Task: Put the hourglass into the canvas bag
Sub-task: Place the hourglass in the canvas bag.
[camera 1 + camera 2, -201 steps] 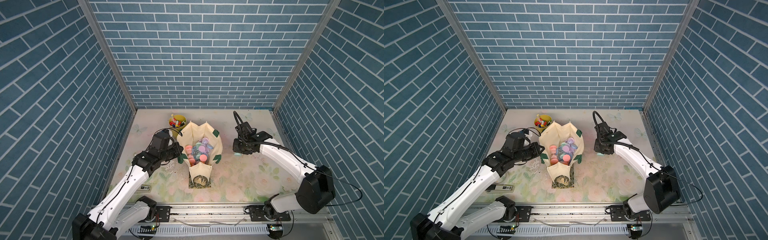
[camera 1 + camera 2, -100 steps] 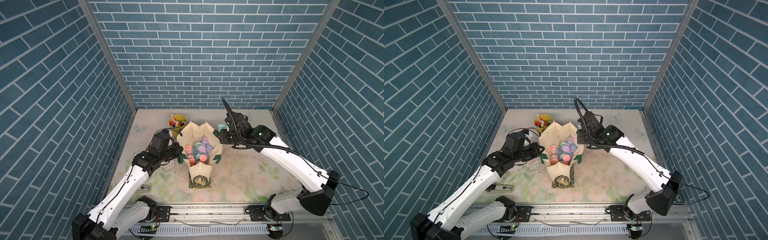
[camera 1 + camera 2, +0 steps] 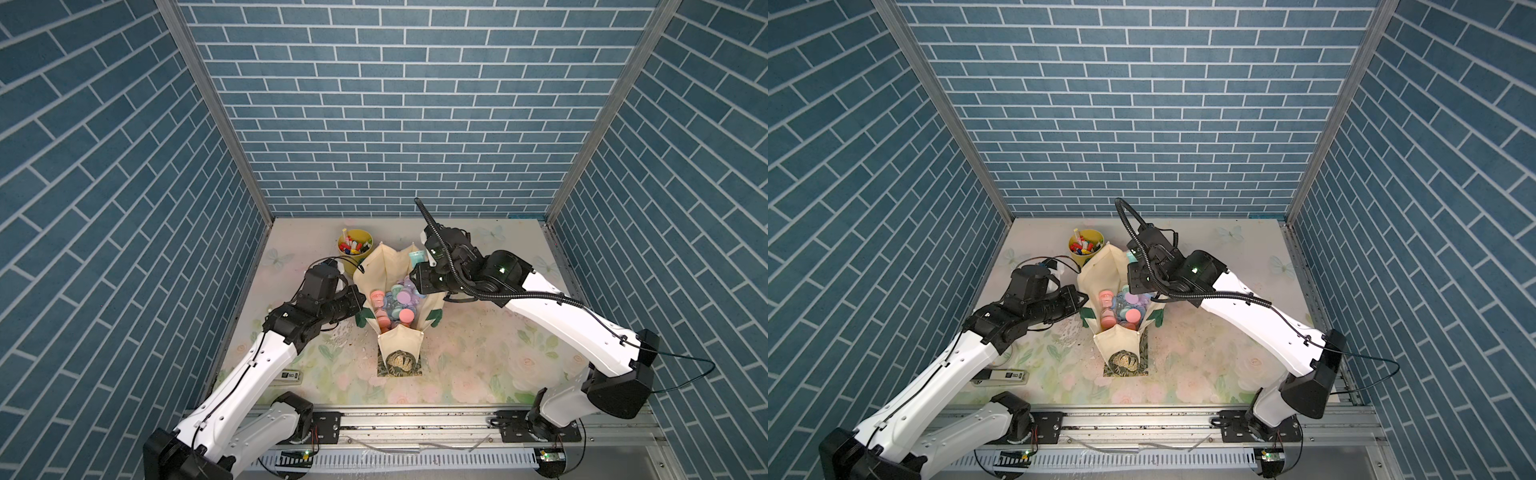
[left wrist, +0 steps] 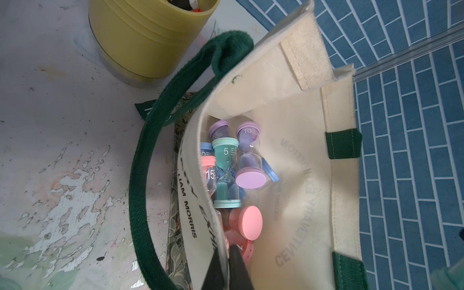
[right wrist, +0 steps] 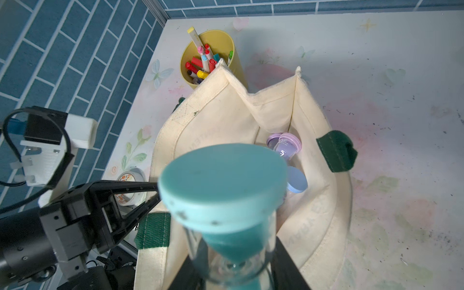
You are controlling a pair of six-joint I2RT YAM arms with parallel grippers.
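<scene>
The right tool is clamped on the teal hourglass at its waist, with the long axis pointing down into the open bag just beneath. Beyond, the left tool is closed, pinching the bag's rim.

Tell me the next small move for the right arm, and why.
Probably lower the right gripper straight down into the bag, jaws shut. It holds the teal hourglass by its neck above the open mouth, not yet inside; the left gripper pinches one rim, holding it open. Other hourglasses already lie inside.
</scene>
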